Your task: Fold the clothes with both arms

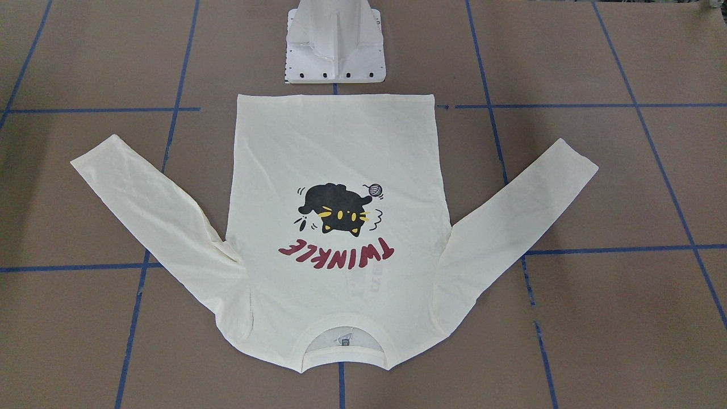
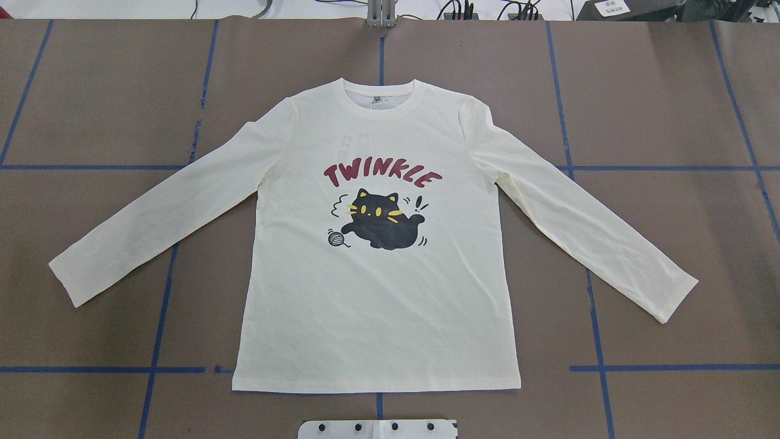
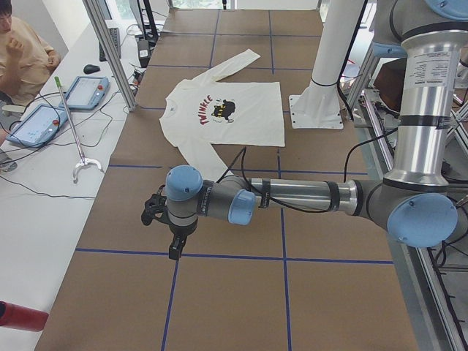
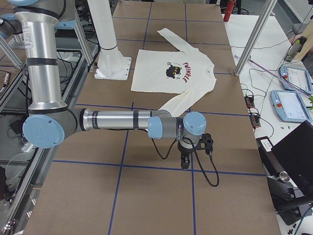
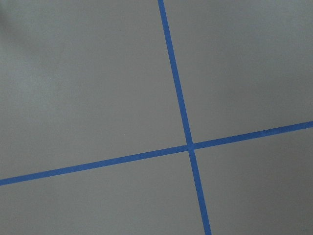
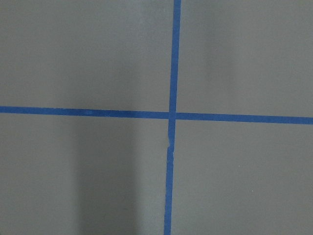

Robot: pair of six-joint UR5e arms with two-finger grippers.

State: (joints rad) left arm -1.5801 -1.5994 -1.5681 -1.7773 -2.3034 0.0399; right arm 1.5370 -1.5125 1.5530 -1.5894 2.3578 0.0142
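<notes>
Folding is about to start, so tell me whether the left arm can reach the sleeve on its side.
Probably yes: the left arm hovers over bare table beside that sleeve, and nothing lies between them.

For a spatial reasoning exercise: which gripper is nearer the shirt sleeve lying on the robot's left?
Left. The left gripper hangs beyond the cuff of that sleeve; the right gripper hangs past the other sleeve, with the whole T-shirt between.

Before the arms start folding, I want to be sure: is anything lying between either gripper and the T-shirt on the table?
Nothing visible. In both side views only the bare brown table with blue tape lines lies between the left gripper, the right gripper and the cream T-shirt.
</notes>
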